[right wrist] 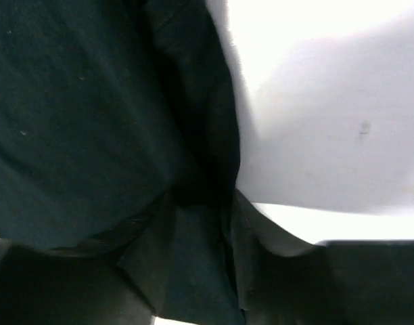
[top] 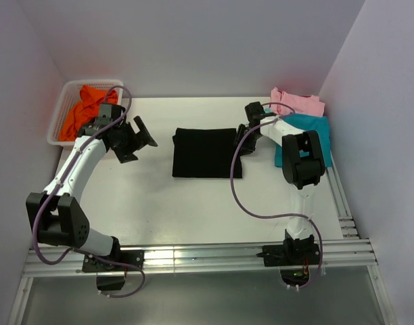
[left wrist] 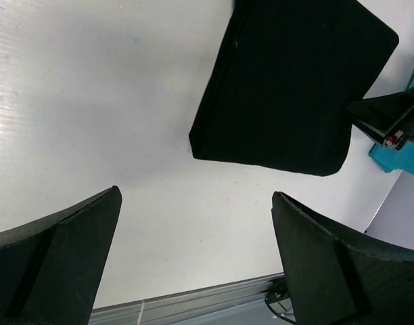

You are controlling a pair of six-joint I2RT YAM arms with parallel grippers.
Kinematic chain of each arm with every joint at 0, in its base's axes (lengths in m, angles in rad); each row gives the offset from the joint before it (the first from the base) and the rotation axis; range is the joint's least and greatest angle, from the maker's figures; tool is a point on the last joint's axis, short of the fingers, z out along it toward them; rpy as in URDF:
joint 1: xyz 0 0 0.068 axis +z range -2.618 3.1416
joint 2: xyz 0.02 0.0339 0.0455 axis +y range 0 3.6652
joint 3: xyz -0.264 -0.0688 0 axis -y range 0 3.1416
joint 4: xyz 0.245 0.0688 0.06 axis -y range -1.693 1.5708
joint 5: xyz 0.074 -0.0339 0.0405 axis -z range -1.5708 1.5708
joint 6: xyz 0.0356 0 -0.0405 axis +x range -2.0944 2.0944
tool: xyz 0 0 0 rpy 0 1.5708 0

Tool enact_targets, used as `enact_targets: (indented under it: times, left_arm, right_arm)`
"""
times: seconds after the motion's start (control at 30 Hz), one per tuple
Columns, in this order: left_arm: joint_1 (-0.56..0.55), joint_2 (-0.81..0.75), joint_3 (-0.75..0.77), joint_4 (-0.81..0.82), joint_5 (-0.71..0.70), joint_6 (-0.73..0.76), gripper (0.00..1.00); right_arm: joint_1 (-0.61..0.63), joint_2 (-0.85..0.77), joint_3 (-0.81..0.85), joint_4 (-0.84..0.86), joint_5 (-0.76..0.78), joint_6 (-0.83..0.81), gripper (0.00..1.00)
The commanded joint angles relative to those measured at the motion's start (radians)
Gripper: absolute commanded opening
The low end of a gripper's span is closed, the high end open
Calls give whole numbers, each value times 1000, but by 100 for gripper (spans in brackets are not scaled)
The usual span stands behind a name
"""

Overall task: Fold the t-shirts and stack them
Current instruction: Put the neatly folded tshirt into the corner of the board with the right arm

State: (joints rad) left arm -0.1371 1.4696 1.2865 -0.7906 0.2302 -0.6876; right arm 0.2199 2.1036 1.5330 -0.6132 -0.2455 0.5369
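We see the folded black t-shirt (top: 205, 153) lying flat in the middle of the surface (top: 159, 210). Our left gripper (top: 137, 143) hovers to its left with jaws wide apart. Our right gripper (top: 246, 126) is at its right edge; it clamps the cloth.

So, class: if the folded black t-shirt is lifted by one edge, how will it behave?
Probably floppy: the black t-shirt puckers at the right gripper. Its folded layers, visible at the edge, would likely sag open. Lying flat, it shouldn't roll.
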Motion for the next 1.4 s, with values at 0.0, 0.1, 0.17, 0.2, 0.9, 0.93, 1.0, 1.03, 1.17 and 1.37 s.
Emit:
enact_targets:
  times: [0.0, 0.1, 0.17, 0.2, 0.9, 0.93, 1.0, 1.03, 1.17, 1.37]
  left_arm:
    - [24, -74, -24, 2, -16, 34, 99]
    - [36, -100, -70, 19, -3, 34, 100]
    - [40, -120, -93, 31, 1, 33, 99]
    - [45, -123, -114, 42, 4, 30, 100]
    - [76, -282, -438, 202, 61, 22, 100]
    - [77, -281, -446, 202, 63, 28, 100]
    - [82, -281, -452, 209, 70, 31, 100]
    - [82, -282, -461, 212, 77, 34, 99]
    - [83, -287, -483, 229, 96, 36, 99]
    - [83, -276, -483, 234, 107, 43, 99]
  right_arm:
    - [7, 73, -7, -11, -8, -21, 42]
    - [7, 104, 27, -60, 20, -37, 0]
    - [7, 114, 50, -77, 35, -52, 0]
    - [7, 116, 59, -97, 41, -58, 0]
    - [-175, 92, 700, -553, 391, -132, 0]
    - [-204, 81, 710, -560, 393, -132, 0]
    - [-244, 72, 730, -565, 390, -132, 0]
    - [-278, 56, 731, -563, 378, -130, 0]
    - [-362, 41, 748, -559, 333, -124, 0]
    - [-383, 27, 802, -557, 250, -126, 0]
